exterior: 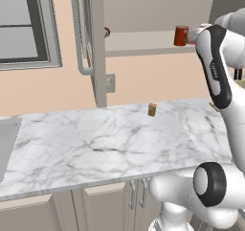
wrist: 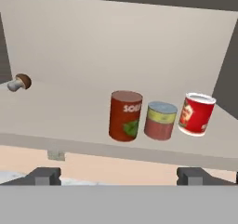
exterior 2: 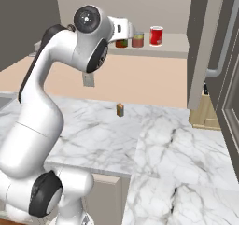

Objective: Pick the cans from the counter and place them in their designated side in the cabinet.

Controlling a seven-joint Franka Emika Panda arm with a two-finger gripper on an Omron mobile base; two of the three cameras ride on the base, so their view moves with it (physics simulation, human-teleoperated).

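Three cans stand in a row on the cabinet shelf (wrist: 56,121) — a tall dark red can (wrist: 125,115), a shorter teal-topped can (wrist: 160,120) close beside it, and a bright red can with a white rim (wrist: 197,114) just beyond. The pincer (wrist: 118,175) hangs before them, wide open and empty. A mushroom (wrist: 19,82) lies far along the shelf; a small box (exterior: 152,109) sits on the marble worktop (exterior: 95,139).

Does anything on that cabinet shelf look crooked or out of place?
The bright red can with a white rim stands upright in the hand view, like the dark red can and teal-topped can beside it. A small brown mushroom lies alone at the shelf's far left.
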